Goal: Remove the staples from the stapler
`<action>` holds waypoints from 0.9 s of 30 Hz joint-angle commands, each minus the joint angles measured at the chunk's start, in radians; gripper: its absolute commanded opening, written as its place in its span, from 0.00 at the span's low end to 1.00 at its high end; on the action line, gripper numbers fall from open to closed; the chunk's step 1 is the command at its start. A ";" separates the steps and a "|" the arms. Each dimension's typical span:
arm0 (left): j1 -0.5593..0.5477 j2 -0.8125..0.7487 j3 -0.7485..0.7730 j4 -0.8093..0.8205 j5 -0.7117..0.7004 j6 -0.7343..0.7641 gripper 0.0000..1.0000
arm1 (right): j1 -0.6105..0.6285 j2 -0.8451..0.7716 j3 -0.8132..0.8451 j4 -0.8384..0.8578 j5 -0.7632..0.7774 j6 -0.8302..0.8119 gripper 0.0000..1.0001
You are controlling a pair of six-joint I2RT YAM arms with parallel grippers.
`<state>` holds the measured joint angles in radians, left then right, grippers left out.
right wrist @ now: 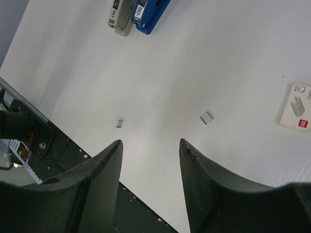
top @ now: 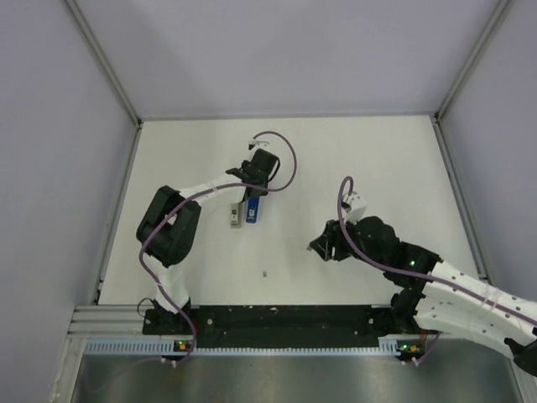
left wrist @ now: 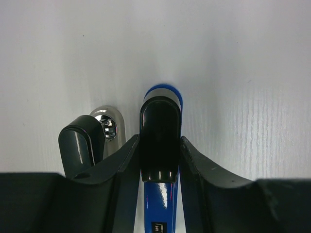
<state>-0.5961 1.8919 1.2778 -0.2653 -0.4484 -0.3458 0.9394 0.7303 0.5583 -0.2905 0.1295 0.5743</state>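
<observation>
The blue stapler (top: 251,211) lies on the white table, its black end away from the left wrist camera. In the left wrist view my left gripper (left wrist: 159,148) straddles it, and both fingers press the sides of the black end above the blue body (left wrist: 160,206). In the top view the left gripper (top: 252,191) sits right over the stapler. My right gripper (top: 323,248) is open and empty above the table, well to the right of the stapler. In the right wrist view (right wrist: 150,142) the stapler (right wrist: 151,12) lies far off at the top edge.
A second stapler, grey with a black end (left wrist: 111,125), lies just left of the stapler, touching the left finger's outer side. Two small staple pieces (right wrist: 119,123) (right wrist: 206,118) lie on the table, one also in the top view (top: 264,273). A white staple box (right wrist: 295,107) lies at the right. The black base rail (top: 277,319) runs along the near edge.
</observation>
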 commanded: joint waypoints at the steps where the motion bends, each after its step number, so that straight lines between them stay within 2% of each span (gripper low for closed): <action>1: 0.025 0.000 0.041 -0.032 0.023 0.002 0.43 | -0.004 0.027 0.110 -0.013 0.013 -0.048 0.52; 9: 0.025 -0.112 0.028 -0.015 0.091 0.016 0.72 | -0.069 0.099 0.235 -0.117 0.021 -0.105 0.60; 14: 0.021 -0.230 0.058 -0.080 0.145 0.010 0.75 | -0.206 0.158 0.290 -0.191 -0.028 -0.122 0.63; 19: 0.010 -0.387 -0.006 -0.041 0.264 -0.002 0.76 | -0.391 0.205 0.296 -0.260 -0.007 -0.087 0.63; 27: -0.010 -0.574 -0.145 -0.034 0.439 -0.047 0.74 | -0.556 0.254 0.255 -0.274 0.067 -0.071 0.62</action>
<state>-0.5945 1.3796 1.2057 -0.3138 -0.1333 -0.3538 0.4446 0.9527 0.8181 -0.5571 0.1474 0.4831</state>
